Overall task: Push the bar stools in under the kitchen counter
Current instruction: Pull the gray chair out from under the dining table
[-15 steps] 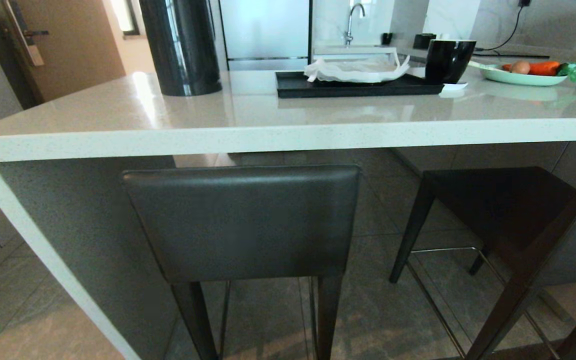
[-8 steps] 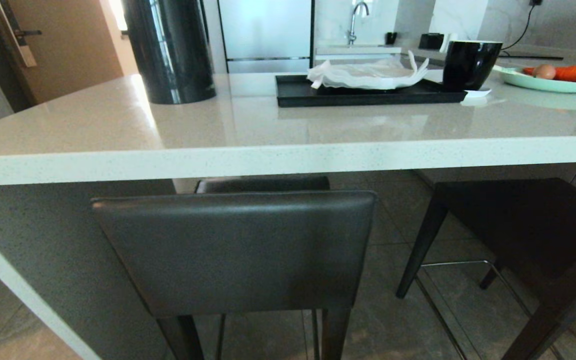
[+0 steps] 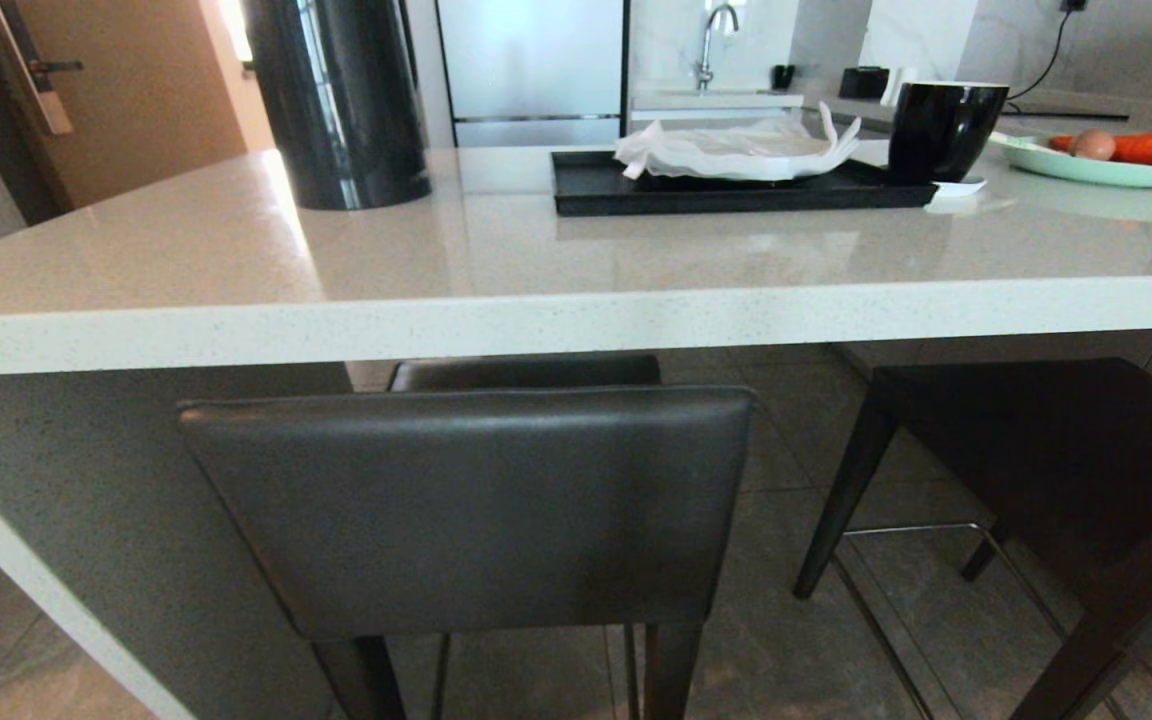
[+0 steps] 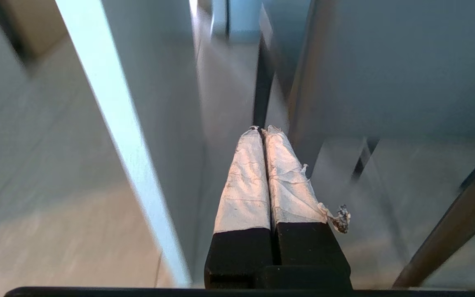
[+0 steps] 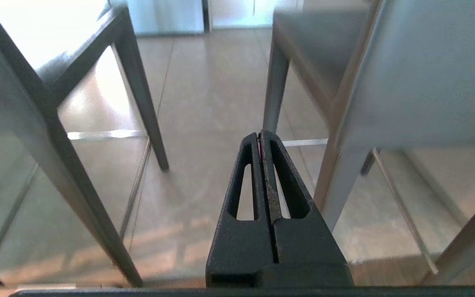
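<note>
Head view: I face the kitchen counter point(image 3: 576, 320), whose thick speckled edge runs across the frame. The nearer bar stool point(image 3: 471, 510) stands directly ahead, its grey backrest just below the counter edge and its seat partly beneath the slab. The second bar stool point(image 3: 1046, 470) stands to the right, turned at an angle, its seat only partly under the counter. On the countertop I see a black tray point(image 3: 736, 185) carrying white crumpled paper point(image 3: 736, 150), a black mug point(image 3: 944, 128), a plate of vegetables point(image 3: 1096, 165) and a dark cylinder point(image 3: 341, 100).

Wrist views: left gripper point(image 4: 261, 130) and right gripper point(image 5: 259, 134), both low among the stool legs, fingers pressed together, holding nothing.
</note>
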Controlling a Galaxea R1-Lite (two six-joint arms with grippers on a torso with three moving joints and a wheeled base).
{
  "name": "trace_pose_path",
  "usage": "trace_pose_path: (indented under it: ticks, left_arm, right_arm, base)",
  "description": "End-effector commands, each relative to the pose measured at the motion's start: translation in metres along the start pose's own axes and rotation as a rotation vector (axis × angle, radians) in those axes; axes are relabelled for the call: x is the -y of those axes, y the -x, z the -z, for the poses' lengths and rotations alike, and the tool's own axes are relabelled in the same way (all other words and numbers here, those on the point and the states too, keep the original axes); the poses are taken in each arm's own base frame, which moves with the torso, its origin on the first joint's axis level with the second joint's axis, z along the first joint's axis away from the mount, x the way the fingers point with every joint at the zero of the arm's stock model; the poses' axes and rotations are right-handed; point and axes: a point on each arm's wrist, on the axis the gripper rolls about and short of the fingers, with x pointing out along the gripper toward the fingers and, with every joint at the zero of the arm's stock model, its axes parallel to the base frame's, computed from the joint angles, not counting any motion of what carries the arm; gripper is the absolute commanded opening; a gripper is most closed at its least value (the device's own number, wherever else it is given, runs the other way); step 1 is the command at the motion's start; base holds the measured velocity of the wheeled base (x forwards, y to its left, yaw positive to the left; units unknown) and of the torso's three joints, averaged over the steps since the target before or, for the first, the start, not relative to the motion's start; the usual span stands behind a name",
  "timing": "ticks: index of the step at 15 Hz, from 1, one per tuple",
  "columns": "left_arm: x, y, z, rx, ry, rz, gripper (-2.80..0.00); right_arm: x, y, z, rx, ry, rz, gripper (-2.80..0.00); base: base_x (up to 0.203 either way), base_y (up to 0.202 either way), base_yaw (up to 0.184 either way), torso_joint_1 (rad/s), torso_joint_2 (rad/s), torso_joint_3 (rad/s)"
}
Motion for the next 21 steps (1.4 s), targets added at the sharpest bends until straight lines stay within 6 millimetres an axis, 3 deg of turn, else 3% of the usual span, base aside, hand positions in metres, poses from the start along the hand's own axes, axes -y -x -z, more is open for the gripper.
trace_pose_path:
  ticks: [1,3,5,9,12,17,19,21]
  left_arm:
    - [0.000,0.004,-0.022,0.027,0.014,0.007,-2.80]
    - [0.001,-0.008,-0.039,-0.057,0.025,0.022,-2.80]
    - [0.001,-0.036,-0.051,-0.161,0.030,0.029,-2.80]
    - [0.003,-0.112,-0.049,-0.265,0.029,0.058,-2.80]
    - [0.007,-0.152,-0.043,-0.231,0.027,0.082,-2.80]
    - [0.012,-0.161,-0.042,-0.208,0.031,0.141,-2.80]
    - [0.012,-0.159,-0.043,-0.195,0.031,0.146,-2.80]
    - [0.012,-0.158,-0.045,-0.186,0.031,0.160,-2.80]
  right_arm:
    - [0.001,-0.006,-0.028,-0.034,-0.022,-0.004,-2.80]
    - [0.002,-0.028,-0.057,-0.140,-0.047,-0.009,-2.80]
    - [0.002,-0.058,-0.063,-0.240,-0.010,-0.017,-2.80]
    - [-0.001,-0.117,-0.046,-0.304,0.036,-0.055,-2.80]
    - [-0.024,-0.139,-0.031,-0.364,0.068,-0.245,-2.80]
    - [-0.068,-0.203,-0.018,-0.350,0.100,-0.341,-2.80]
    - [-0.099,-0.232,-0.010,-0.263,0.111,-0.320,-2.80]
    - [-0.139,-0.241,-0.010,-0.136,0.104,-0.334,-2.80]
  base:
    - [0.000,0.000,0.000,0.000,0.00,0.000]
    - [0.000,0.000,0.000,0.000,0.00,0.000]
    - [0.000,0.000,0.000,0.000,0.00,0.000]
    - [0.000,0.000,0.000,0.000,0.00,0.000]
    - [0.000,0.000,0.000,0.000,0.00,0.000]
    - [0.000,0.000,0.000,0.000,0.00,0.000]
    - [0.000,0.000,0.000,0.000,0.00,0.000]
    - [0.000,0.000,0.000,0.000,0.00,0.000]
